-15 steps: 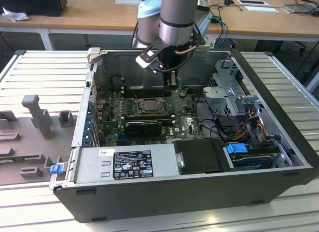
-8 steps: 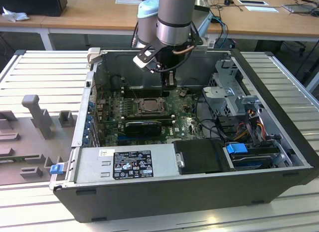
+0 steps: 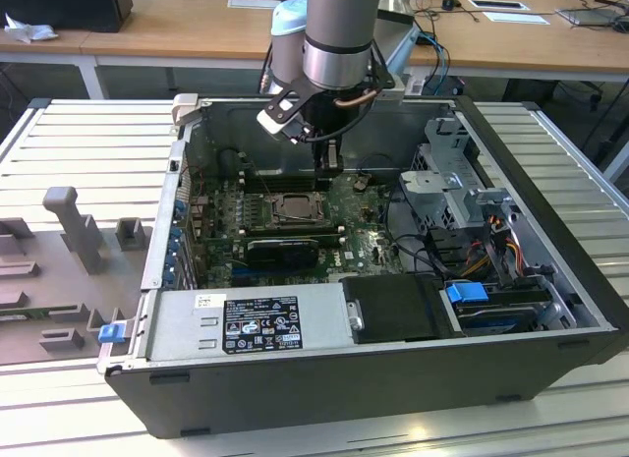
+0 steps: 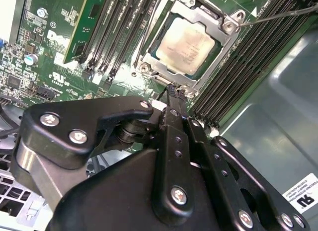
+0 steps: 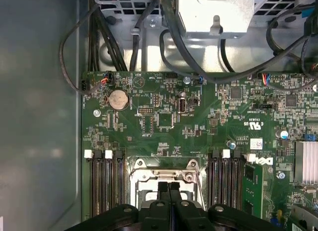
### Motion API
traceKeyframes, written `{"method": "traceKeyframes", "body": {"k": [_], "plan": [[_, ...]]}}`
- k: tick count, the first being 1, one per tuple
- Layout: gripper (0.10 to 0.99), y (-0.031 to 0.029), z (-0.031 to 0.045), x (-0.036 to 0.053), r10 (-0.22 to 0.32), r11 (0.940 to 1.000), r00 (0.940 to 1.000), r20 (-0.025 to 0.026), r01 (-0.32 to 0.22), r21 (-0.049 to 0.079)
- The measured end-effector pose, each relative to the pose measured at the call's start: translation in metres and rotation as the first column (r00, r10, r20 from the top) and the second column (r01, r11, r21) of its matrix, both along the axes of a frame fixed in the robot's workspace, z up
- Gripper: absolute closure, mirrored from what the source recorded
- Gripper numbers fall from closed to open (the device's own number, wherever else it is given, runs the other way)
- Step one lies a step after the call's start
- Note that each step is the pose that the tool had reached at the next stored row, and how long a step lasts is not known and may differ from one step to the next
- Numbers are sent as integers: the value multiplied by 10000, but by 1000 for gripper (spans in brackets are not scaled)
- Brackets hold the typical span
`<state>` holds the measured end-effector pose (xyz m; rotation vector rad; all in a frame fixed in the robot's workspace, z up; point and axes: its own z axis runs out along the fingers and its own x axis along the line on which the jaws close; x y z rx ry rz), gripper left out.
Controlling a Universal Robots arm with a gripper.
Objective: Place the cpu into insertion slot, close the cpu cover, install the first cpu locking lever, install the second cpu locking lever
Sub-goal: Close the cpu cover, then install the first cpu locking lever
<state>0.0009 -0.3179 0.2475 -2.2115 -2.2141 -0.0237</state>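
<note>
The pale silver cpu (image 4: 186, 39) lies flat in the insertion slot (image 3: 294, 209) on the green motherboard (image 5: 164, 116). The silvery cpu cover (image 4: 200, 12) lies down around it, with the chip showing through its cut-out. My gripper (image 4: 174, 92) hangs just above the socket's edge, with its black fingers pressed together and nothing seen between them. In the first wrist view the gripper (image 5: 169, 184) hides the middle of the insertion slot (image 5: 141, 176). A thin metal lever rod (image 4: 278, 15) runs from a socket corner across the memory slots.
Long black memory slots (image 5: 104, 181) flank the socket on both sides. A silver-grey ribbed heatsink (image 3: 283, 249) lies nearer the power supply (image 3: 256, 322). Cables (image 5: 149, 22) and a drive cage (image 3: 457, 182) stand on the exterior view's right. The case walls (image 3: 167, 221) box everything in.
</note>
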Motion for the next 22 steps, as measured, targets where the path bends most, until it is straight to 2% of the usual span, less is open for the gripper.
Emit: {"method": "traceKeyframes", "body": {"k": [4,7,12,22], "plan": [[980,0,-1,-61,-1,10000,10000,8,1,-1],[980,0,-16,-123,54,10000,10000,37,-54,0],[980,-2,-20,-240,162,9999,9999,37,-162,0],[980,-2,-19,-339,175,9998,9998,37,-175,-2]]}}
